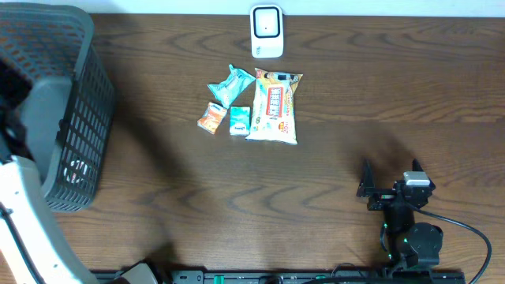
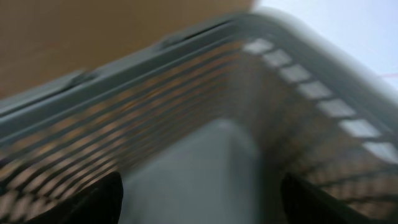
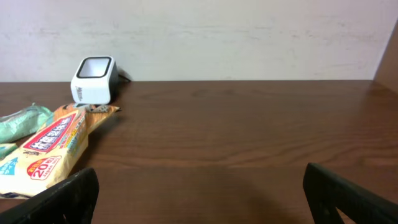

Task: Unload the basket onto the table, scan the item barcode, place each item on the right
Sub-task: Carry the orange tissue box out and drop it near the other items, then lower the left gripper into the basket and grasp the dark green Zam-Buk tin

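A white barcode scanner stands at the table's far middle, also visible in the right wrist view as the scanner. In front of it lie the items: a large yellow snack bag, a teal packet, a small orange packet and a small teal-white packet. My left gripper hangs open over the inside of the grey mesh basket, with nothing between its fingers. My right gripper rests open near the front right, well clear of the items, and holds nothing.
The tall dark basket fills the table's left end, and something pale shows through its mesh wall. My left arm's white link runs along the left edge. A cable trails from the right arm's base.
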Available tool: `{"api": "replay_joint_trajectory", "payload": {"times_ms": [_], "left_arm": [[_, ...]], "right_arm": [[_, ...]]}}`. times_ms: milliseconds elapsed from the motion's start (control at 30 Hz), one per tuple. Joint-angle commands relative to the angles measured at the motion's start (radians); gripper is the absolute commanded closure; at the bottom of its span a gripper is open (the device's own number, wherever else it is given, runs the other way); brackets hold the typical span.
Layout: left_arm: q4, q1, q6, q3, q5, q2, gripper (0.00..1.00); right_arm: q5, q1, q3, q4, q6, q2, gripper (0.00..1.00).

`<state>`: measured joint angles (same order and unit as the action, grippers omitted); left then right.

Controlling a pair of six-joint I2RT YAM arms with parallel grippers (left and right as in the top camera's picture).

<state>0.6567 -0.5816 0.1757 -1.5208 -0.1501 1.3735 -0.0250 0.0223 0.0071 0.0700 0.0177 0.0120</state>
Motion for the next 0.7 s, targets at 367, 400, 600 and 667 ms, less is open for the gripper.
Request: {"api": "replay_joint_trajectory", "payload": {"times_ms": [367, 400, 600, 667], "left_arm": [[0.262, -0.185, -0.006, 0.005, 0.357, 0.275, 0.02], [0.261, -0.185, -0.003, 0.012, 0.384, 0.288, 0.02], [0.327, -0.185, 0.124, 0.026, 0.391, 0.373, 0.02], [0.339, -0.185, 0.172, 0.034, 0.385, 0.400, 0.02]], "right_arm": [[0.001, 0.004, -0.002, 0.004, 0.011, -0.006, 0.01], [0.001, 0.004, -0.002, 0.004, 0.011, -0.006, 0.01], [0.001, 0.004, -0.002, 0.004, 0.011, -0.006, 0.01], [0.001, 0.004, -0.002, 0.004, 0.011, -0.006, 0.01]]}}
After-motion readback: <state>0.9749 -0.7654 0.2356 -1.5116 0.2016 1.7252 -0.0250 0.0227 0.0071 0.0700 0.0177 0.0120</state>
